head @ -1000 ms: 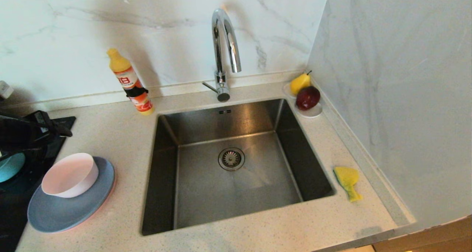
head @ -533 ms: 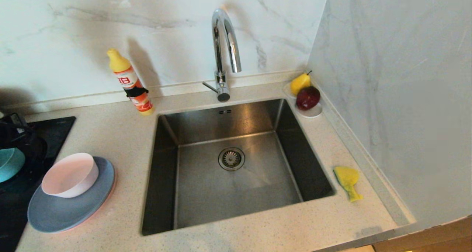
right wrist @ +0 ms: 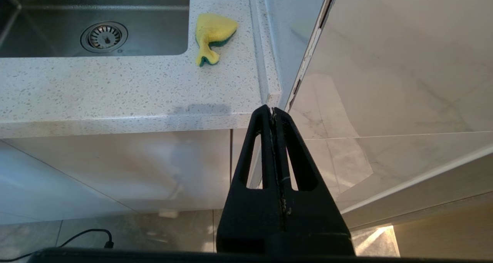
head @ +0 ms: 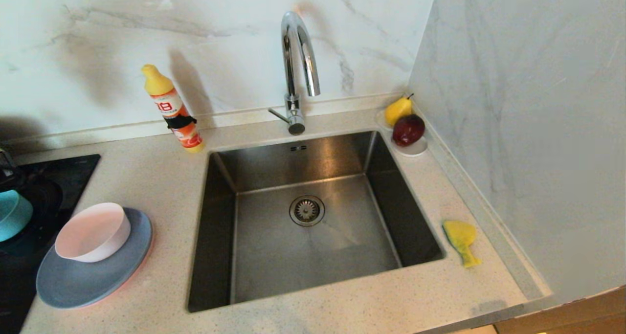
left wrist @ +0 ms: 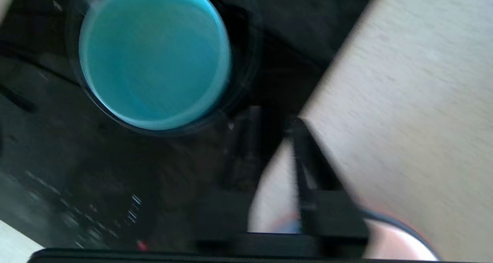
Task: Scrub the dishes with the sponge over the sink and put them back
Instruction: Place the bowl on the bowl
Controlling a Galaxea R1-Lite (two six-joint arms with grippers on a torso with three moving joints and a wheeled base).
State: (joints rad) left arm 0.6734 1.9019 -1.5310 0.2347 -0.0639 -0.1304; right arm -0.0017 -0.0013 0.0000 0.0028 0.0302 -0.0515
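Observation:
The steel sink (head: 313, 246) lies in the middle of the counter. To its right lies the yellow sponge (head: 461, 241), also seen as the sponge (right wrist: 212, 36) from the right wrist. On the left, a pale pink bowl (head: 93, 231) sits in a grey-blue plate (head: 73, 282), with a salmon rim showing under it. A teal bowl (left wrist: 154, 57) rests on the black cooktop (left wrist: 77, 170). My left gripper (left wrist: 274, 118) hovers beside the teal bowl, open and empty, over the cooktop's edge. My right gripper (right wrist: 272, 111) is parked shut above the counter's front edge.
An orange dish-soap bottle (head: 172, 110) stands behind the sink's left corner, beside the chrome tap (head: 298, 70). A white saucer (head: 415, 149) with a pear and a red apple sits at the back right. A marble wall (head: 528, 128) closes the right side.
My left arm has drawn back toward the left edge of the head view, uncovering the cooktop and the teal bowl. The right arm has not moved.

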